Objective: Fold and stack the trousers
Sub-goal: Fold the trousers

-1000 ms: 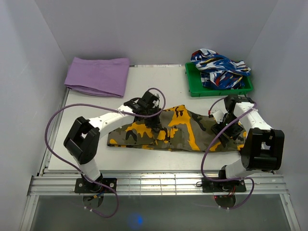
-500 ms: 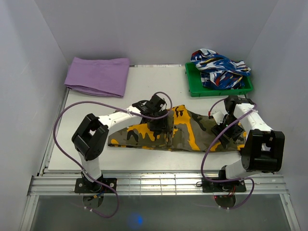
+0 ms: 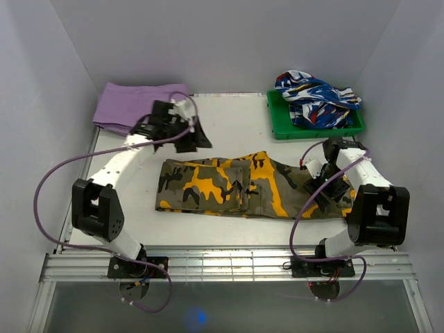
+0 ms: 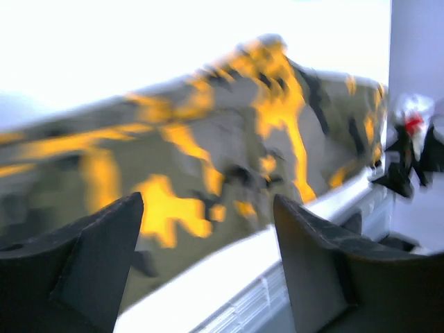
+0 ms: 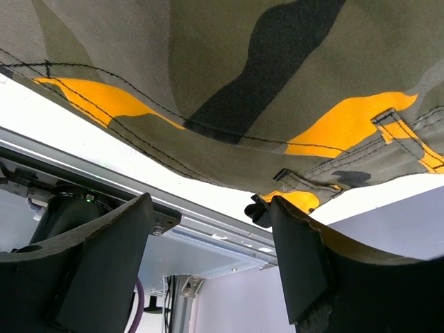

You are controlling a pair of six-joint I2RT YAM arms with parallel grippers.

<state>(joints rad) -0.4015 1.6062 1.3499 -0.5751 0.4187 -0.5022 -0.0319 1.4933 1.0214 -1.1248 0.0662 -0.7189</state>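
My left hand [image 3: 187, 134] has let go and swung to eleven o'clock, wide and empty, leaving the trousers [image 3: 229, 189] folded over mid desk [image 3: 229, 118], my right hand [image 3: 332, 186] wide at their three o'clock end.

Your left arm [image 3: 121, 163] stretches from its base up the left side, elbow low and near, wrist angled in toward the centre. The left hand [image 3: 196, 139] has both fingers [image 4: 104, 250] spread wide apart. Your right arm [image 3: 378, 211] folds tightly on itself, forearm rising to the far side and wrist turned down, so the right hand [image 3: 331, 189] points back toward its own base, fingers [image 5: 104, 257] parted wide.
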